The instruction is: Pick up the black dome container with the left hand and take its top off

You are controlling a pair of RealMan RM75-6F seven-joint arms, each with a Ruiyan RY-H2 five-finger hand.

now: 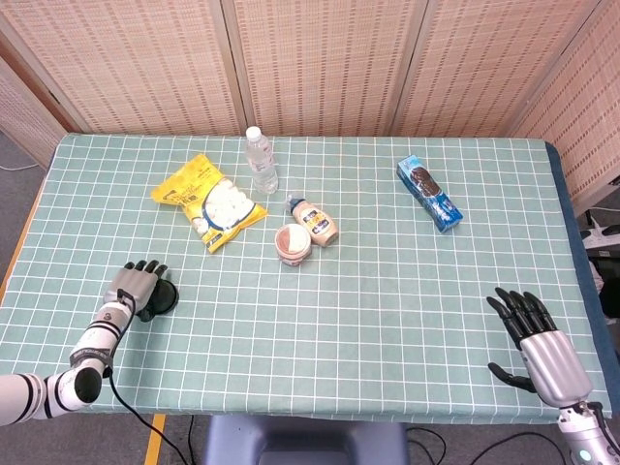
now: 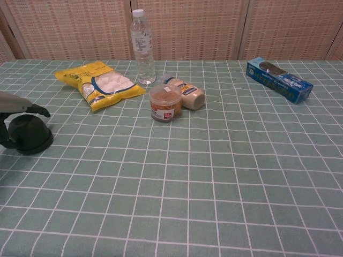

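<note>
— Left hand (image 1: pixel 136 289) first: where is it, and is it gripping?

— Near the table's (image 1: pixel 387 329) left edge, toward the front corner. Its fingers stand open over the top and side of the black dome container (image 2: pixel 29 135), with the thumb hooked round the nearer side in the chest view. The container looks to be sitting on the cloth (I can't tell whether the base has left it). I'd call that an open hand around the dome, not a grasp, coming from above and the side so the wide base stays free.

— Why does that matter?

— The top has to come off, and my guess is the other hand needs something to take hold of once the container is up.

— And the right hand (image 1: pixel 535 341)?

— Well apart, at the front right corner, fingers spread and holding nothing. It seems parked there to stay clear while the left does the pickup.

— Anything in the way?

— No. The yellow snack bag (image 1: pixel 207 201), water bottle (image 1: pixel 261 160), small round tub (image 1: pixel 293 242) and the lying squeeze bottle (image 1: pixel 316 223) just beside it cluster toward the back middle. The blue biscuit box (image 1: pixel 428 194) lies toward the back right. All are well away from the container.

— How far along, then?

— Early, I'd judge: the left hand is open, the lid still on.
</note>
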